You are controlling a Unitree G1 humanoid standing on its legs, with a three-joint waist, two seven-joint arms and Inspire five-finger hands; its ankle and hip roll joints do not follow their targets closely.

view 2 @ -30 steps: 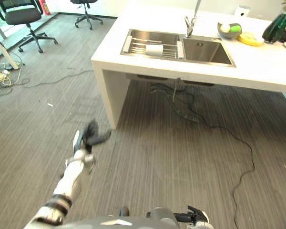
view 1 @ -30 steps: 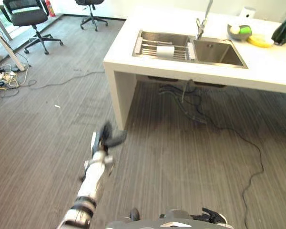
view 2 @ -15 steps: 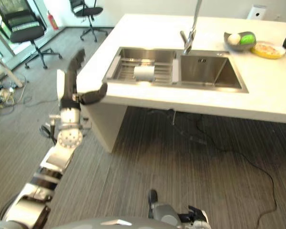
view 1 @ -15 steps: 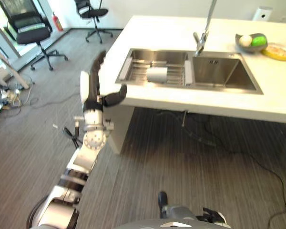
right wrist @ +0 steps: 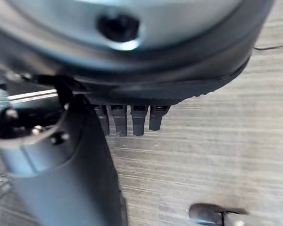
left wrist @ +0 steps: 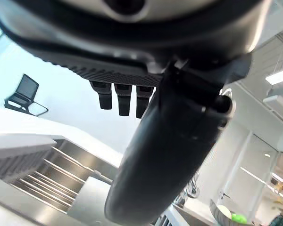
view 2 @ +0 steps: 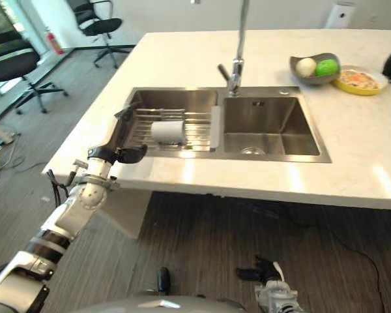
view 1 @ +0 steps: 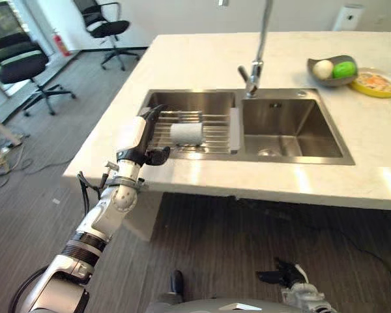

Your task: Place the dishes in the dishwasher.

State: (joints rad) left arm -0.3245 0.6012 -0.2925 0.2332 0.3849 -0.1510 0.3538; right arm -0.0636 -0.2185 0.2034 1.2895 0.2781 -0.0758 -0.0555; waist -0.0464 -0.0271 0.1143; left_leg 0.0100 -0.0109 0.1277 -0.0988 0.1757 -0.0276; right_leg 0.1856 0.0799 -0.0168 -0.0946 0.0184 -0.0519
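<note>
A white cup (view 1: pixel 186 134) lies on its side on the wire rack (view 1: pixel 212 124) over the left basin of the steel sink (view 1: pixel 293 130). My left hand (view 1: pixel 137 135) is raised at the counter's front left edge, just left of the rack, open with fingers (left wrist: pixel 120 100) forward and slightly up and thumb out; it holds nothing. A grey bowl (view 1: pixel 332 67) with a white and a green fruit and a yellow plate (view 1: pixel 376 82) stand at the counter's far right. My right hand (view 1: pixel 281 272) hangs low over the floor, open, its fingers (right wrist: pixel 127 120) straight and empty.
The white counter (view 1: pixel 202 59) runs across the view, with a tall faucet (view 1: pixel 255 65) between the basins. Two office chairs (view 1: pixel 16 62) (view 1: pixel 107 26) stand on the striped grey floor at the far left. Open space lies under the counter.
The camera has come closer to the counter. My left hand rose from just below the counter top to above it and now stands beside the sink rack.
</note>
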